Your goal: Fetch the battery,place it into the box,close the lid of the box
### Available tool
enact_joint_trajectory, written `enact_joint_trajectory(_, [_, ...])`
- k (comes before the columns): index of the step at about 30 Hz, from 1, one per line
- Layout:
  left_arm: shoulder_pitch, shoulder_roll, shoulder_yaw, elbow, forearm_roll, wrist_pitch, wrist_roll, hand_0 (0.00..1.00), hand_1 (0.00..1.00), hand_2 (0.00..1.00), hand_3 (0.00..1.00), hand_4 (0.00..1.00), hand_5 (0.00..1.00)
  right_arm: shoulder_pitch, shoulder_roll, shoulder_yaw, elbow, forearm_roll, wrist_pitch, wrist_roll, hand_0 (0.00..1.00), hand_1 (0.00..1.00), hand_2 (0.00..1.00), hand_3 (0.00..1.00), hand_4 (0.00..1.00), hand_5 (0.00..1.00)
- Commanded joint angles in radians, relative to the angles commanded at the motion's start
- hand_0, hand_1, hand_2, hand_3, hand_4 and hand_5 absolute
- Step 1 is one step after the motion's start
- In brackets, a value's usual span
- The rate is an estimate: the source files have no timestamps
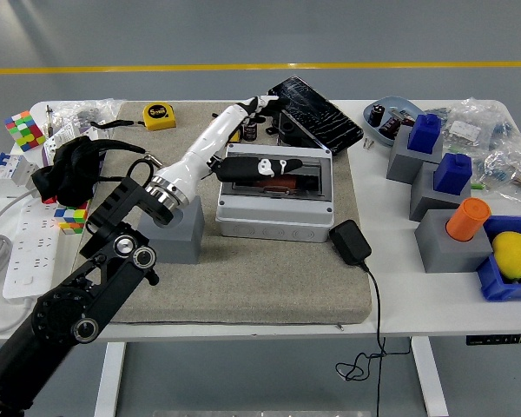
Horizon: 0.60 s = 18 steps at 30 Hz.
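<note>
The grey box (pixel 276 217) stands on the mat with its see-through lid shut. A red-orange cylinder (pixel 284 184) lies inside the box. My left hand (pixel 262 135) reaches over the box's left end. Its long fingers (pixel 259 103) stretch up to the left end of a black wrapped object behind the box, and its dark thumb (pixel 256 167) lies across the lid's window. The hand holds nothing. A small black battery (pixel 250 132) stands behind the hand, partly hidden. My right arm is out of view.
A grey block (pixel 178 233) sits under my forearm. A black charger (pixel 351 241) with its cable lies right of the box. A yellow tape measure (pixel 160 114), grey blocks with blue caps (pixel 417 148), an orange cylinder (pixel 467 217) and a blue bowl (pixel 391 117) stand around.
</note>
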Motion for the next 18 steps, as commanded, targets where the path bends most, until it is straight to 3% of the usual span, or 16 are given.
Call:
enact_joint_trajectory(3, [0.06,0.0,-0.079,-0.007,-0.108,0.031,-0.069,0.714,0.774,0.781,0.8,0.998,0.42,0.006,-0.004,0.001,0.0,0.002,-0.001,0.001,0.632,0.624,0.642,0.557,0.985,0.428])
enact_joint_trajectory(7, [0.12,0.0,-0.174,-0.012,-0.208,0.046,-0.118,0.714,0.774,0.781,0.8,0.998,0.42,0.013,-0.009,0.012,0.0,-0.007,-0.003,-0.002,0.632,0.624,0.642,0.557,0.985,0.428])
enact_joint_trajectory(14, [0.192,0.0,-0.284,-0.012,-0.325,0.044,-0.157,0.698,0.762,0.777,0.794,0.998,0.428,0.017,-0.01,0.022,0.0,-0.01,-0.003,-0.003,0.632,0.624,0.642,0.557,0.986,0.434])
enact_joint_trajectory(18, [0.222,0.015,-0.31,-0.014,-0.363,0.036,-0.164,0.698,0.762,0.777,0.794,0.998,0.428,0.019,-0.007,0.025,0.0,-0.009,-0.003,-0.003,0.632,0.624,0.642,0.557,0.986,0.434])
